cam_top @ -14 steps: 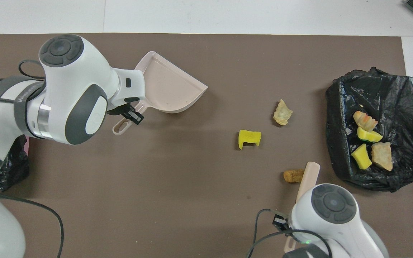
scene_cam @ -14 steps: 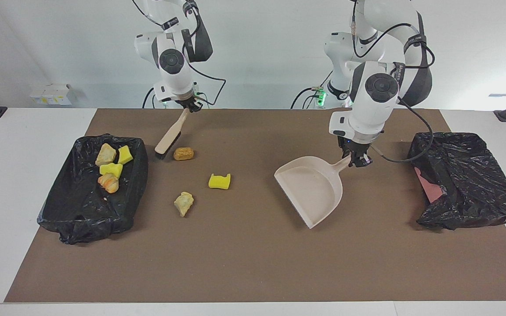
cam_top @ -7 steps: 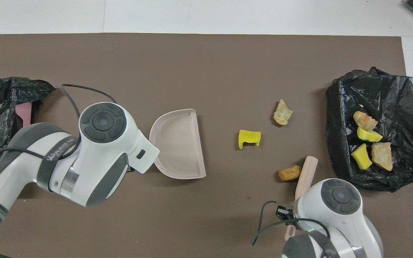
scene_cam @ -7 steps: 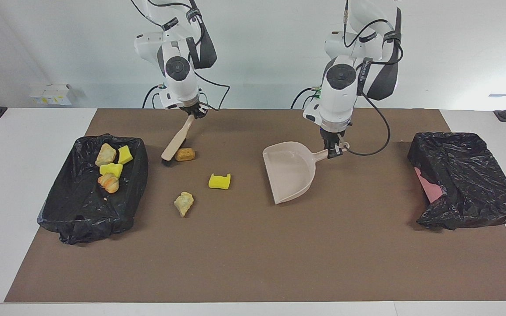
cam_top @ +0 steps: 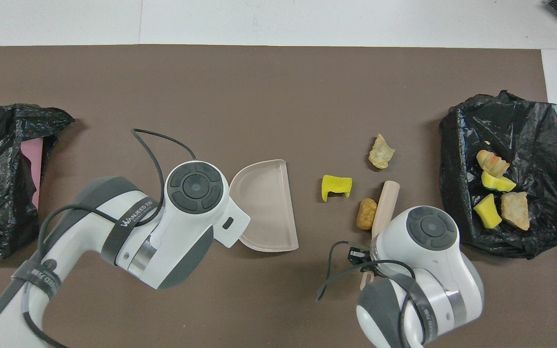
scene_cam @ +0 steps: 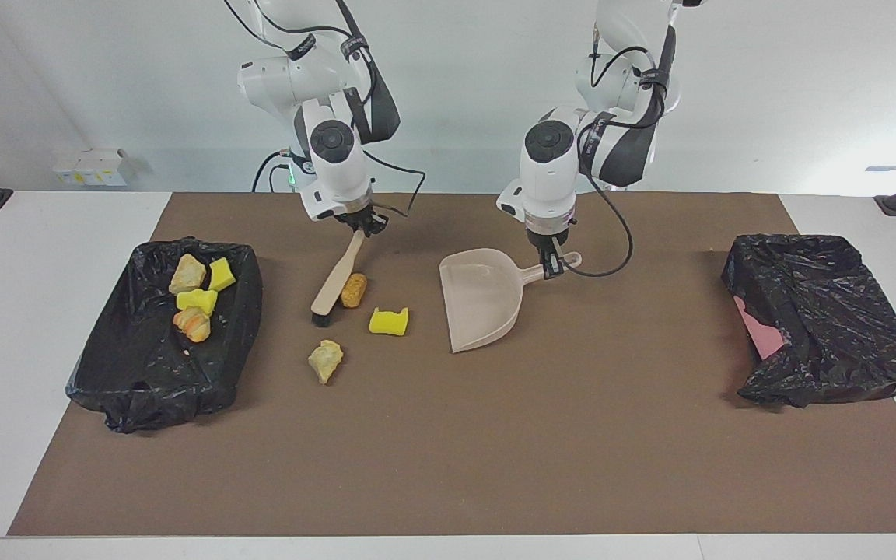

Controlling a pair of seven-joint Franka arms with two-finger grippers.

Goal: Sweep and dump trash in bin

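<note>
My right gripper (scene_cam: 362,224) is shut on the handle of the beige brush (scene_cam: 333,281) (cam_top: 386,203), whose bristles rest on the mat. The orange-brown lump (scene_cam: 352,289) (cam_top: 367,213) lies against the brush. Beside it sit a bright yellow foam piece (scene_cam: 389,321) (cam_top: 336,186) and, farther from the robots, a pale rocky chunk (scene_cam: 326,361) (cam_top: 381,152). My left gripper (scene_cam: 553,264) is shut on the handle of the beige dustpan (scene_cam: 483,299) (cam_top: 269,208), whose mouth faces the trash. In the overhead view the arms hide both grippers.
A black-lined bin (scene_cam: 145,389) (cam_top: 457,193) at the right arm's end of the table holds several trash pieces (scene_cam: 195,299). A second black-bagged bin (scene_cam: 829,319) (cam_top: 3,174), with pink showing, sits at the left arm's end. A brown mat (scene_cam: 448,451) covers the table.
The left arm carried the dustpan from near its bin toward the loose trash and turned its mouth to face it. The brush pushed the orange-brown lump toward the yellow piece.
</note>
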